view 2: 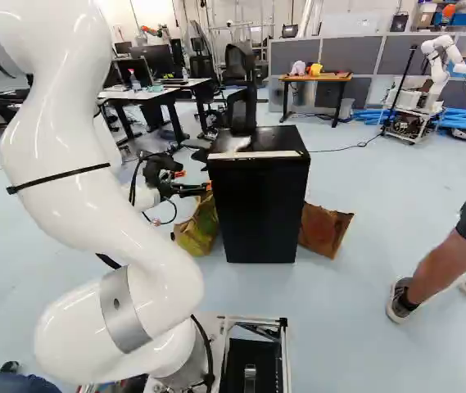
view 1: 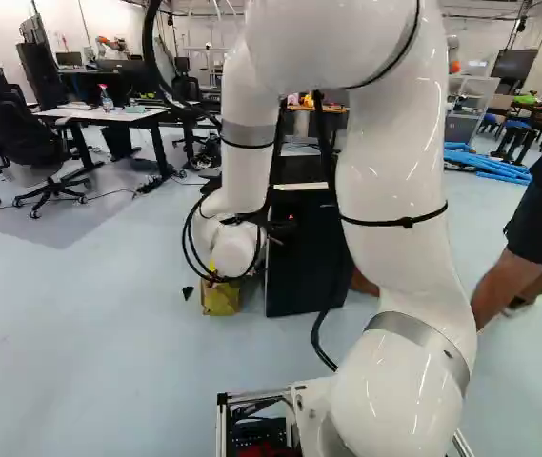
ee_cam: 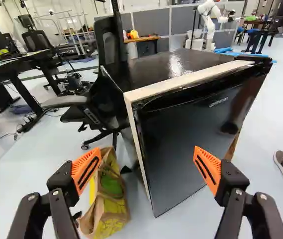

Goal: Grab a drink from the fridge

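Gripper spread open before the closed black fridge.
Pale blue floor; a yellow-brown bag and brown bag flank it, office chair behind, grey partitions beyond.

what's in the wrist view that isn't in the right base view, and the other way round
Only the wrist view: lettering on the fridge's door, and a green patch inside the yellow-and-brown bag.

Only the right base view: the arm's big white links, the base frame and a spray bottle on a desk.

Both: the black fridge, that bag beside it, the gripper, an office chair behind the fridge, and another robot.
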